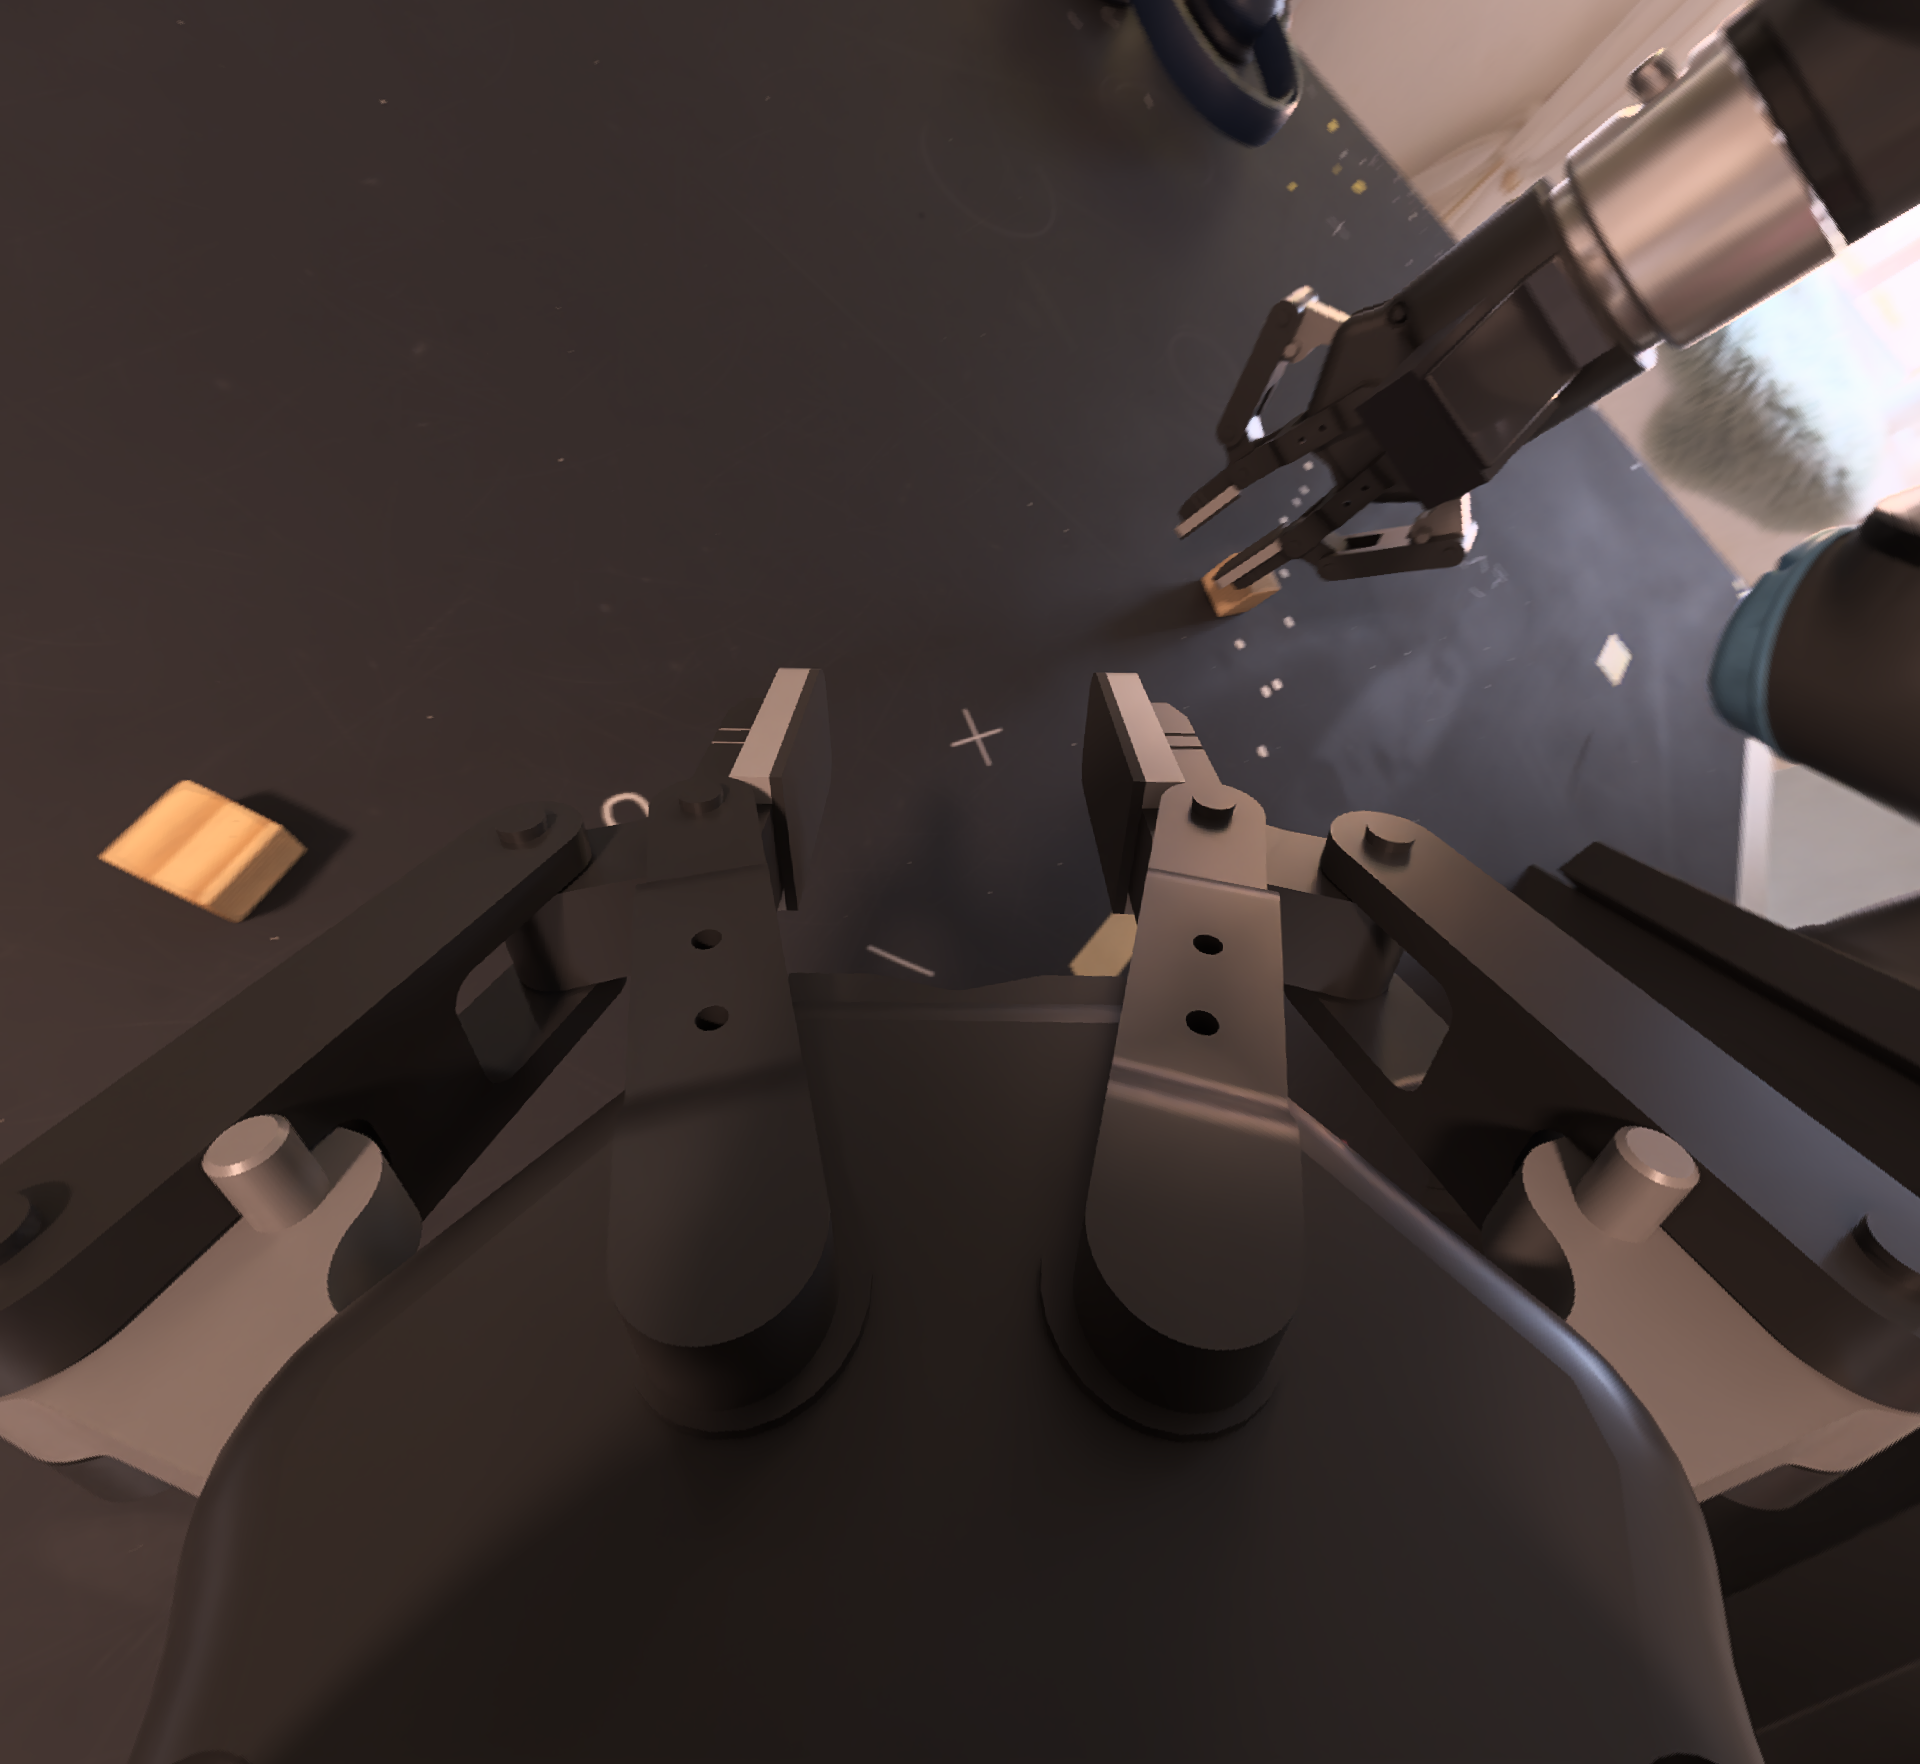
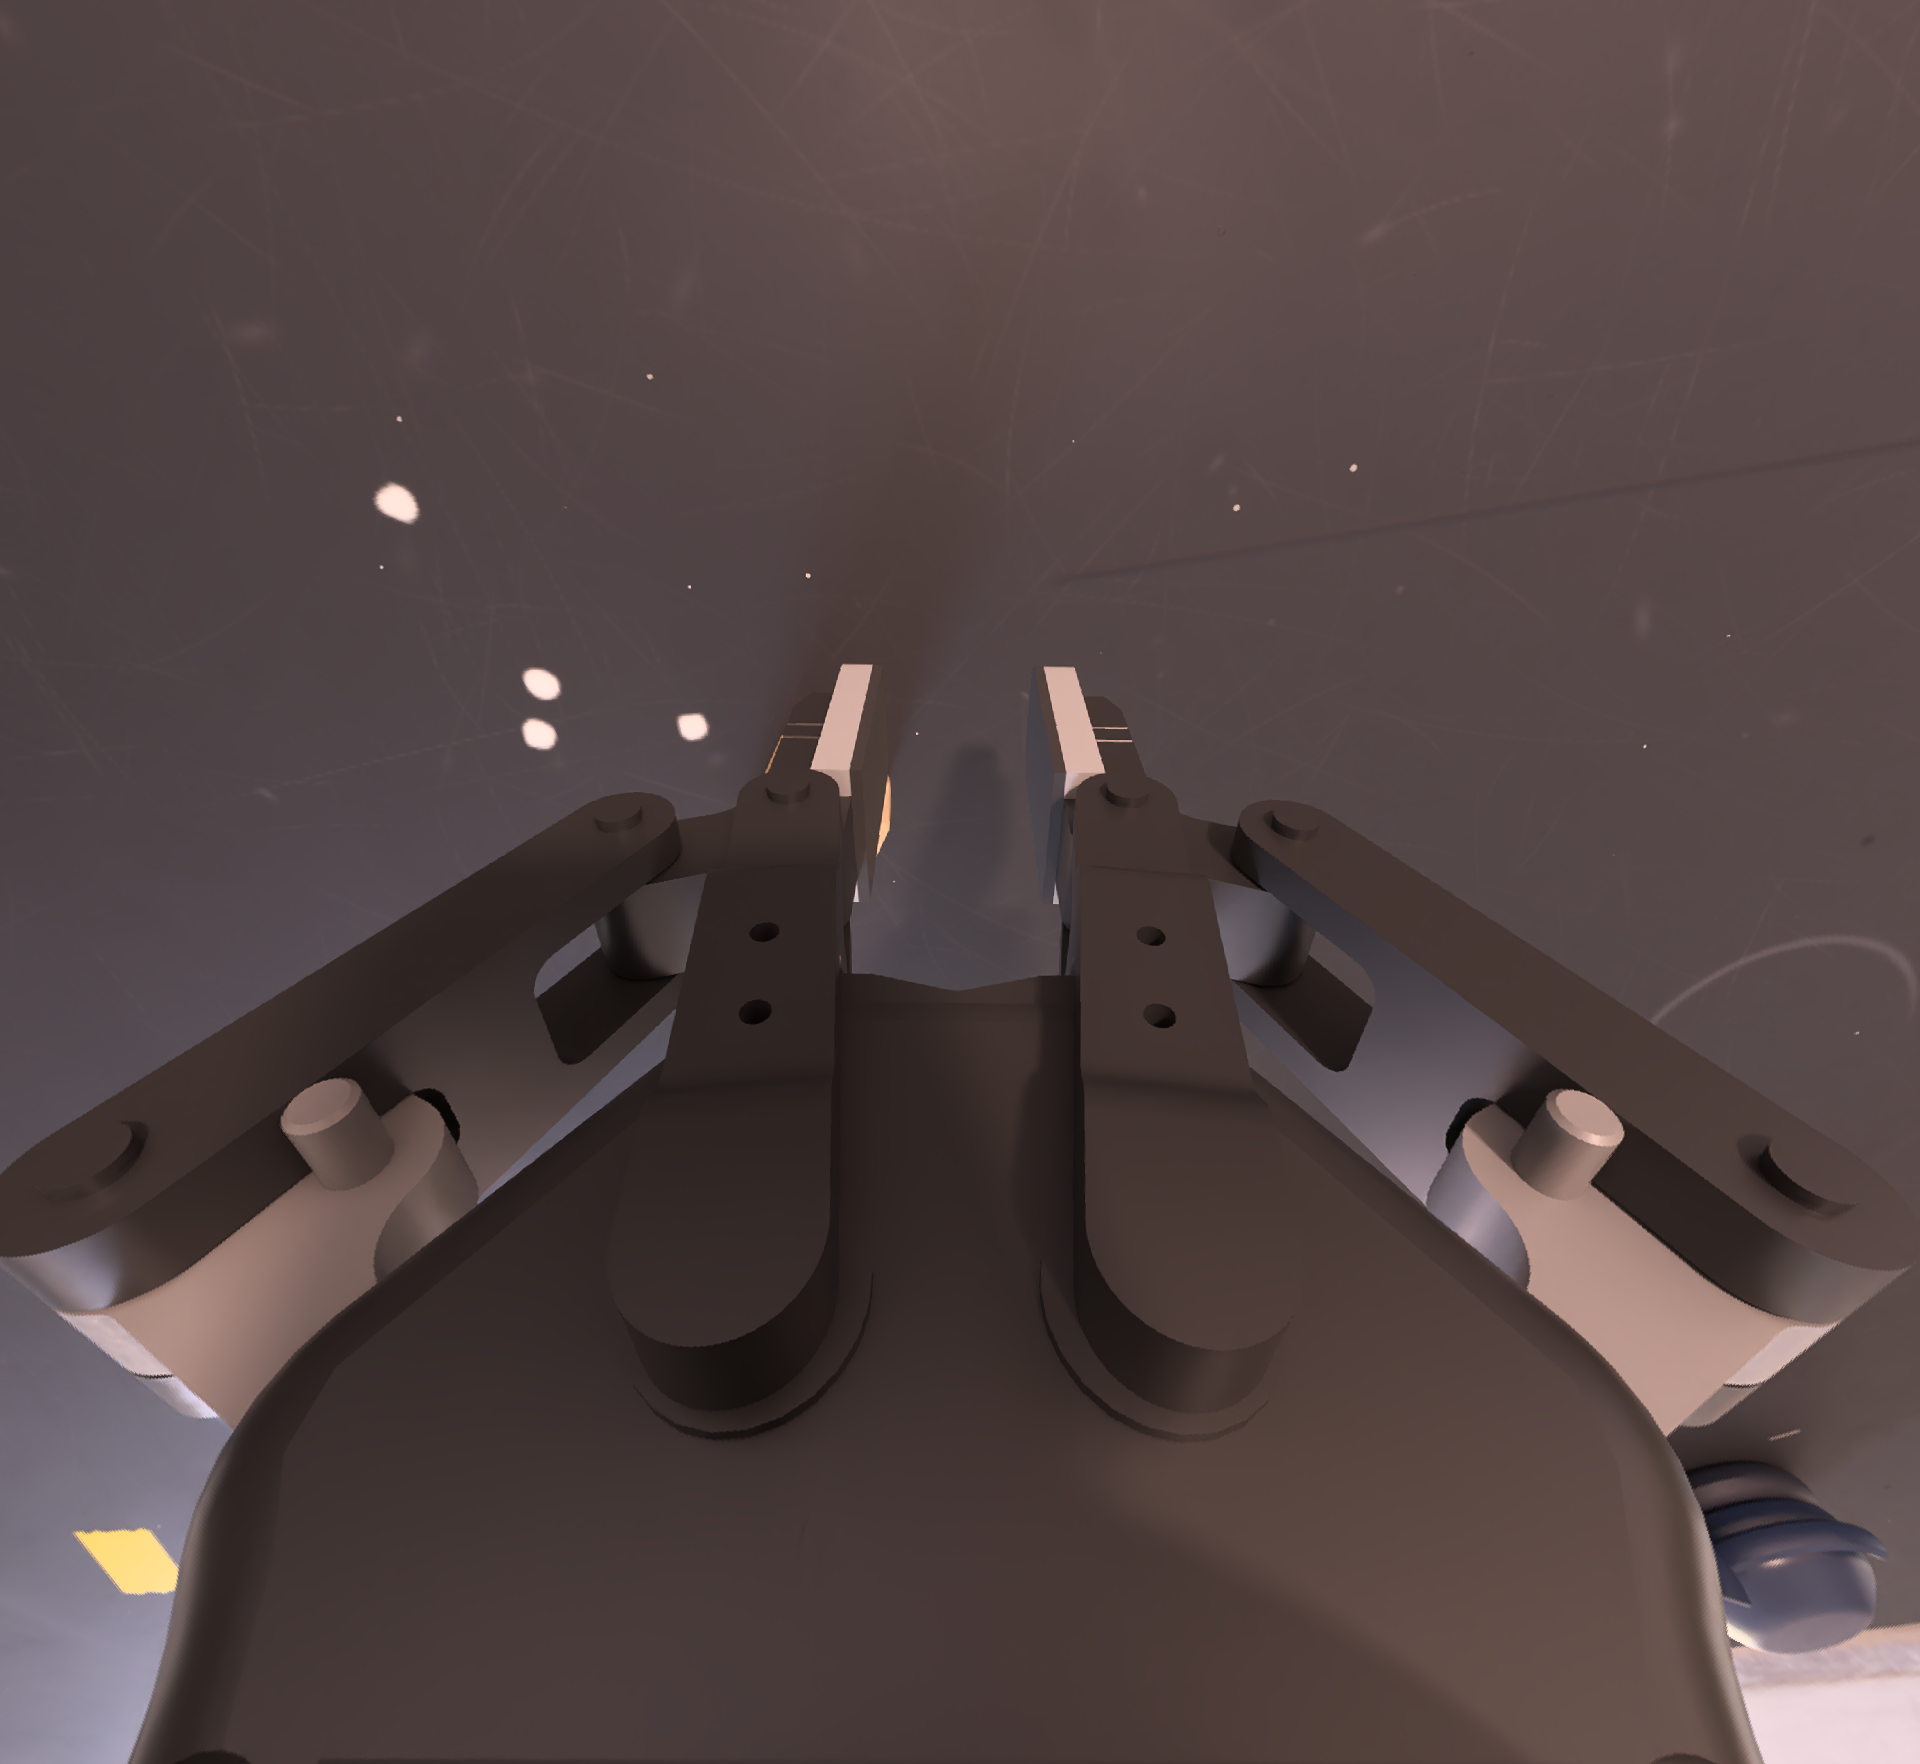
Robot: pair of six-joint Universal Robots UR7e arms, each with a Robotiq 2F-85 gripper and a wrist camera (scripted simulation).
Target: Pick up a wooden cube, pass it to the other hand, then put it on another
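Left wrist view takes in most of the dark desk [image 1: 520,260], scuffed and speckled, with the right arm reaching in from the far right. The left gripper [image 1: 956,758] hovers above the desk with its jaws spread wide and nothing between them. The right gripper [image 1: 1236,530] is tilted down, jaws part open, its lower fingertip just over a small wooden cube [image 1: 1242,594] that sits on the desk; whether it touches is too fine to tell. That cube lies ahead and to the right of the left jaws, far nearer the right arm, so the pick looks like the right arm's job. A second wooden cube [image 1: 203,847] rests well apart on the left, closer to the left arm, a likely base for stacking. A blue looped object [image 1: 1184,0] stands at the far edge, clear of both. Right wrist view shows only a pale sliver [image 2: 884,815] beside the inner pad, so the cube seems off-centre in the jaws.
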